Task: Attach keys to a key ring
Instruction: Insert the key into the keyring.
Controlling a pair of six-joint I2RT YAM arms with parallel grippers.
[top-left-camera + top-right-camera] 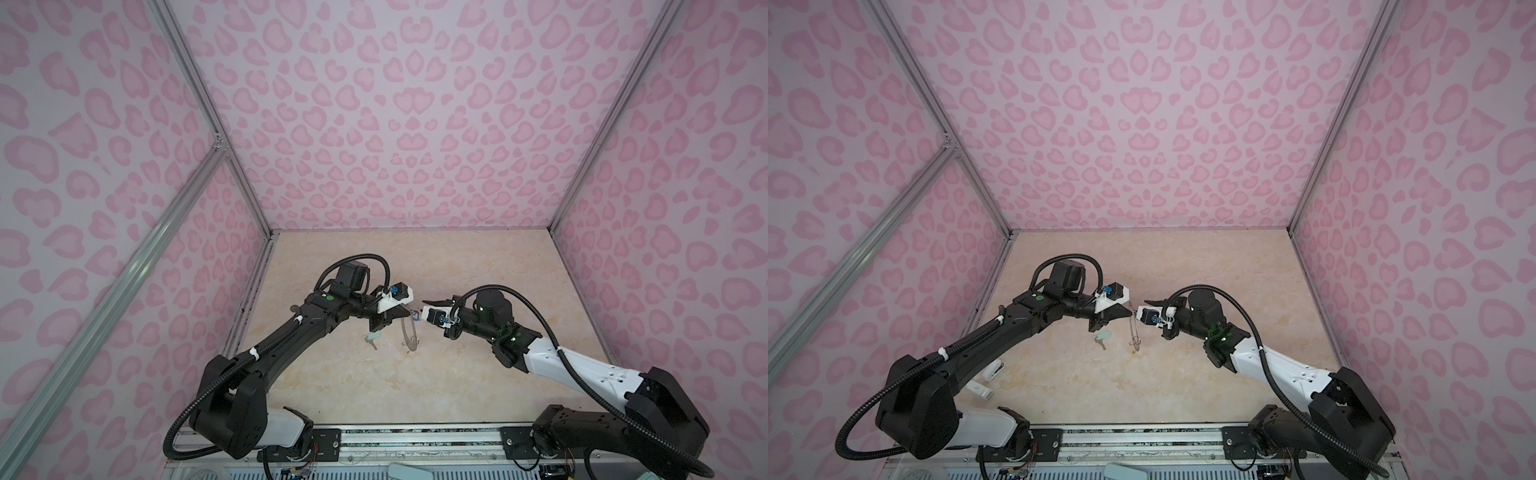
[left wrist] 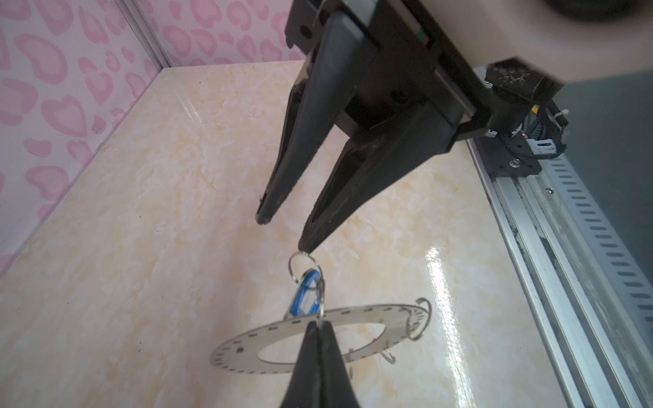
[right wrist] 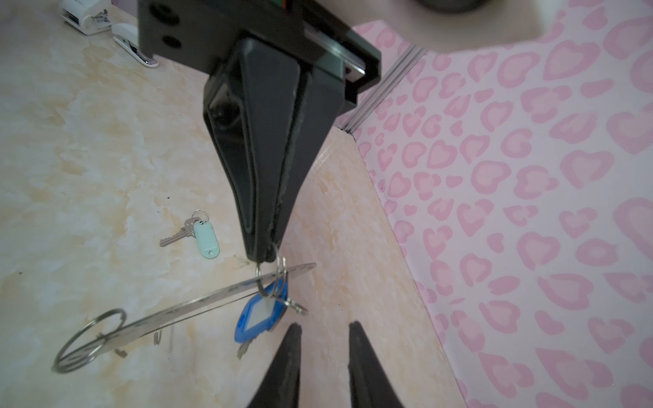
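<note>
The key ring (image 2: 233,353) is a flat grey disc with a wide hole. It hangs tilted above the table and shows edge-on in both top views (image 1: 409,332). My left gripper (image 2: 319,323) is shut on a small wire loop at its rim. A key with a blue tag (image 3: 259,318) dangles from that loop. My right gripper (image 3: 325,325) is open with nothing between its fingers, its tips just short of the blue tag. Another of the keys, silver with a mint green tag (image 3: 206,236), lies on the table left of the ring (image 1: 374,336).
A larger wire loop (image 3: 90,341) hangs at the disc's far rim. Two white stapler-like items (image 1: 994,370) (image 1: 980,390) lie near the left wall. A metal rail (image 1: 415,436) runs along the table's front edge. Pink patterned walls close in three sides.
</note>
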